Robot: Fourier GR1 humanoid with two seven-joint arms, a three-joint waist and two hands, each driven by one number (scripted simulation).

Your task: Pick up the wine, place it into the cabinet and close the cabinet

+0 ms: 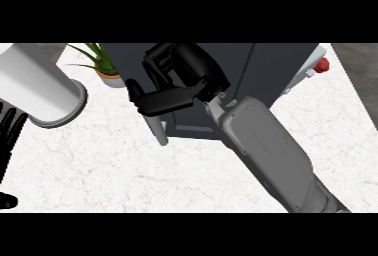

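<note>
The dark grey cabinet (pixel 258 70) stands at the back of the counter, and its pale bar handle (pixel 159 131) shows on the front left edge. My right hand (pixel 181 67) hovers over the cabinet's left front part, just above the handle. Its fingers are loosely bent and its thumb is spread apart, with nothing visible between them. The grey right forearm (pixel 269 150) runs in from the lower right. My left hand (pixel 9 142) shows only as straight black fingers at the left edge, resting. No wine bottle is visible anywhere.
A large pale cylinder (pixel 37 85) fills the upper left corner. A small potted plant (pixel 105 67) stands left of the cabinet. A white item with a red knob (pixel 322 64) sits at the cabinet's right. The white marble counter (pixel 111 170) spreads in front.
</note>
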